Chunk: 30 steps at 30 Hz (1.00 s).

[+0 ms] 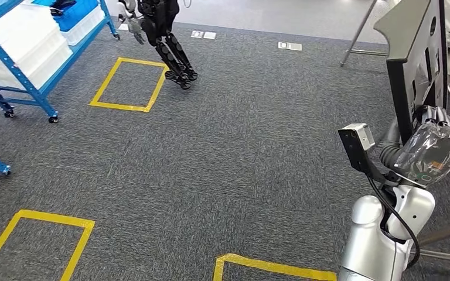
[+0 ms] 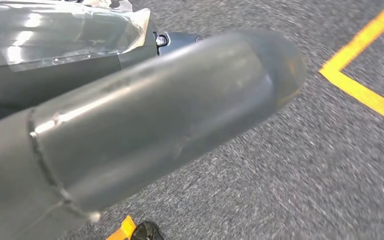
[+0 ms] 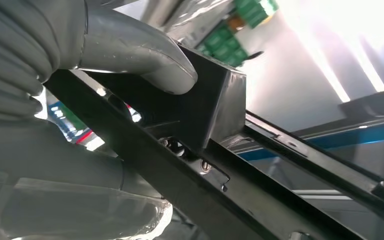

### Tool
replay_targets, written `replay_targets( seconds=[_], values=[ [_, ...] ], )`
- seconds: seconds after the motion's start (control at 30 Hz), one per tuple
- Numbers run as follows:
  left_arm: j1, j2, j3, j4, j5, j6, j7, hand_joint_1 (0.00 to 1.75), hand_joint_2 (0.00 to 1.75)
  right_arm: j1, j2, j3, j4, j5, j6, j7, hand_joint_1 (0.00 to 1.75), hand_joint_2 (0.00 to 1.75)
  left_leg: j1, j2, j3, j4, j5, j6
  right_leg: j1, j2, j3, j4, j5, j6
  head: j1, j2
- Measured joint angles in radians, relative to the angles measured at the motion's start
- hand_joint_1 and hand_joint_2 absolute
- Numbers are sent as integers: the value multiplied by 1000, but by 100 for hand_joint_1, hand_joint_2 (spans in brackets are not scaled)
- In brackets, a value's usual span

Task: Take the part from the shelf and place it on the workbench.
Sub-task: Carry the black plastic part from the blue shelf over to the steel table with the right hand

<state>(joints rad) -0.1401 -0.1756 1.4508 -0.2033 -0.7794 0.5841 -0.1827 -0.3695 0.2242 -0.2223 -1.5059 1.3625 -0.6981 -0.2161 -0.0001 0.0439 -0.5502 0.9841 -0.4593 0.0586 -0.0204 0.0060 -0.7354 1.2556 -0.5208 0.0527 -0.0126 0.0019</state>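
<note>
The right hand (image 1: 430, 149), wrapped in a clear plastic cover, is raised at the right edge of the head view and grips the large dark flat metal part (image 1: 413, 58), which stands upright above it, clear of any surface. In the right wrist view the thick grey thumb (image 3: 140, 55) presses on a black box-shaped block of the part (image 3: 205, 110), with the long black bars of the part running diagonally past it.

The left hand (image 2: 130, 135) appears in the left wrist view as a thick grey thumb over blurred grey carpet; whether its fingers are spread or curled cannot be told.

The grey carpet floor (image 1: 240, 164) stretches ahead, marked with yellow tape rectangles (image 1: 130, 84); one lies far ahead on the left, one near on the left, and a corner of another lies just beside the silver right arm (image 1: 381, 240). A blue metal shelf on castors (image 1: 26, 82) stands at the far left, carrying white plastic bins (image 1: 29, 50) and a blue bin (image 1: 79, 12). A second dark humanoid robot (image 1: 167, 41) stands near the far yellow rectangle, just right of the shelf. Small white plates (image 1: 290, 45) are set in the floor farther back. A thin grey slanted leg (image 1: 360, 32) rises at the upper right, beside the part.
</note>
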Motion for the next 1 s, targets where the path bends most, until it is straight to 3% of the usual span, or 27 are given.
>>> replay_targets(
  seconds=[0.07, 0.13, 0.17, 0.23, 0.27, 0.33, 0.4, 0.43, 0.47, 0.5, 0.53, 0.6, 0.67, 0.7, 0.77, 0.83, 0.9, 0.97, 1.0],
  values=[
    [0, -1, 0, 0, 0, -1, 0, 0, 0, -2, 0, -3, 1, 1, 0, 1, 175, 175, -1, 25, 3, 1, -3, -4, 1, -30, 83, -145, 47, 12, 0, 0],
    [0, -2, 0, 0, 0, -1, 0, 0, 0, -5, 0, -5, 1, 2, 0, 2, 175, 175, -6, 44, 4, 3, -8, -12, 7, -59, 146, -254, 79, 6, -1, 0],
    [-1, -2, 0, 0, 0, -1, 0, 0, 0, -5, 1, -5, 2, 3, 0, 2, 175, 175, -8, 52, 5, 5, -10, -16, 9, -63, 154, -271, 84, -1, -2, 0],
    [-1, -3, 0, 0, 0, -1, 0, 0, 0, -6, 0, -9, 2, 7, -1, 2, 175, 175, -7, 69, 8, 6, -13, -24, 10, -41, 152, -271, 90, -13, -2, 0],
    [-2, -4, 0, 0, 0, -1, 0, 0, 0, -6, -1, -11, 1, 10, -1, 2, 175, 175, -5, 62, 7, 12, -20, -29, 8, -30, 151, -273, 93, -18, -3, 0],
    [-2, -5, 0, 0, -1, -1, -3, 0, 0, -9, 0, -16, 0, 16, -1, 1, 175, 175, 2, 17, -18, 73, -65, -41, 1, -10, 150, -276, 99, -30, -5, 0],
    [-1, -5, 0, 0, -1, -1, -6, 0, 0, -9, 2, -18, 0, 24, -1, 0, 175, 175, 7, -30, -79, 205, -135, -48, 1, 10, 146, -276, 102, -37, -7, 0],
    [-1, -5, 0, 0, -1, -2, -8, 0, 0, -7, 3, -20, 0, 29, -1, 0, 175, 175, 7, -38, -109, 267, -158, -48, 1, 21, 144, -276, 103, -39, -7, 0],
    [0, -5, 0, 0, -2, -2, -9, 0, 0, -4, 4, -23, 0, 34, -1, 2, 175, 175, 8, -42, -126, 299, -163, -48, 2, 33, 143, -276, 104, -40, -7, 0],
    [0, -5, 0, 0, -2, -4, -10, 0, 0, -2, 4, -25, 0, 38, -1, 4, 175, 175, 8, -44, -126, 295, -147, -46, 2, 45, 143, -275, 105, -40, -8, 0],
    [1, -4, 0, 0, -3, -5, -10, 0, 0, 0, 4, -28, 0, 40, -1, 5, 175, 175, 9, -49, -104, 249, -113, -43, 2, 58, 143, -275, 106, -40, -8, 0],
    [1, -4, 0, 0, -3, -6, -11, 0, 0, 0, 4, -33, 0, 42, -1, 6, 175, 175, 13, -92, -36, 109, -45, -37, 4, 82, 143, -272, 109, -37, -7, 0],
    [1, -3, 0, 0, -4, -6, -11, 0, 0, -1, 4, -37, 0, 43, -1, 6, 175, 175, 14, -129, 2, 28, -20, -33, 4, 104, 136, -271, 114, -29, -7, 0],
    [1, -3, 0, 0, -4, -6, -11, 0, 0, -1, 4, -38, 0, 44, -1, 6, 175, 175, 12, -131, 4, 21, -22, -31, 3, 114, 131, -271, 117, -22, -6, 0],
    [0, -3, 0, 0, -4, -7, -12, 0, 0, 1, 3, -42, 0, 44, -1, 6, 175, 175, 9, -104, 5, 14, -15, -21, -1, 126, 119, -270, 121, -9, -7, 0],
    [0, -3, 0, 0, -5, -7, -12, 0, 0, 0, 1, -44, -1, 44, -1, 6, 175, 175, 10, -73, 6, 3, -4, -6, 4, 82, 86, -216, 93, -9, 0, 0],
    [1, -2, 0, 0, -4, -8, -12, 0, 0, -1, 0, -45, -2, 44, -1, 6, 175, 175, 6, -45, 3, 0, -1, 1, 6, 23, 25, -84, 33, -16, 6, 0],
    [1, -2, 0, 0, -4, -8, -13, 0, 0, 4, 0, -47, -2, 45, -1, 7, 175, 175, 2, -15, 1, 0, -1, 1, 3, 7, -22, 25, -4, -13, 7, 0],
    [1, -2, 0, 0, -4, -9, -12, 0, 0, 6, 0, -48, -2, 47, -1, 9, 175, 175, 1, -1, 0, 1, -1, 1, 1, 3, -17, 25, -1, -6, 7, 0]
  ],
)
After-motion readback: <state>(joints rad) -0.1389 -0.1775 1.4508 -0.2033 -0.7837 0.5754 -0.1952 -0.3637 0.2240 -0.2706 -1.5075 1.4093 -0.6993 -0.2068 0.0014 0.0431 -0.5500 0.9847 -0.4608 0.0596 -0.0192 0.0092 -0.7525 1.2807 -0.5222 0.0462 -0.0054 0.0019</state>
